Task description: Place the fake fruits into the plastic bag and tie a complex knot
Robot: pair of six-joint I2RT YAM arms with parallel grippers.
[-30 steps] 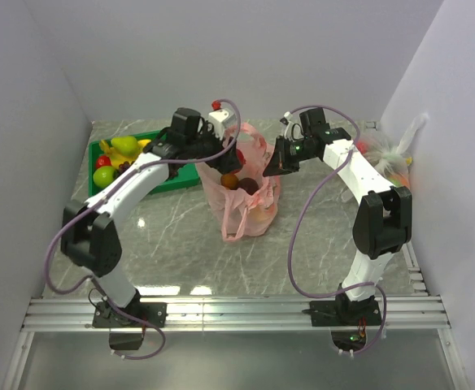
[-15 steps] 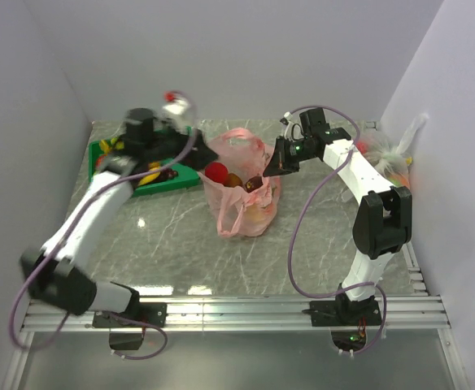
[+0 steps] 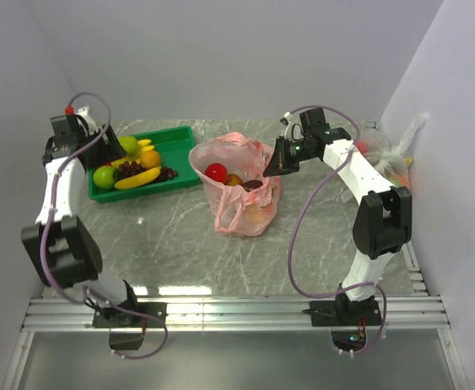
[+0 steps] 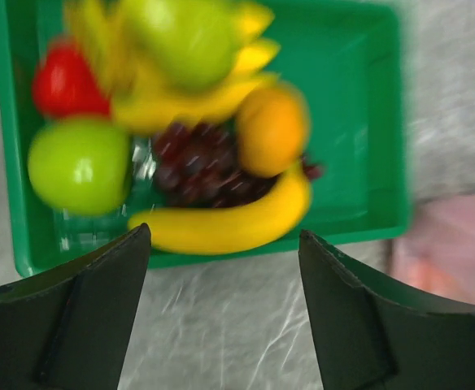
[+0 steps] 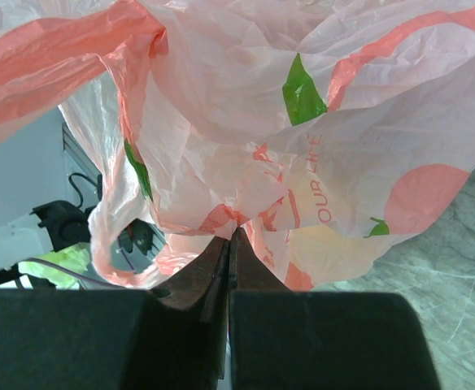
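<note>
Hovering released over the green tray (image 3: 182,132) at the far-left corner of the desk (image 3: 172,244), the left hand (image 4: 223,234) faces the banana (image 4: 229,223) below, its length running finger to finger, while the right hand (image 5: 229,236) clenches the plastic bag (image 3: 241,213) by its rim mid-desk.

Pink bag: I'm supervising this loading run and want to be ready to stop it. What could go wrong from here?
1. The right end effector is shut on only a thin fold of the pink bag; it could slip and the mouth may sag shut.
2. In the green tray the banana lies against the grapes and orange, so the open left end effector may nudge or pinch neighbours.
</note>
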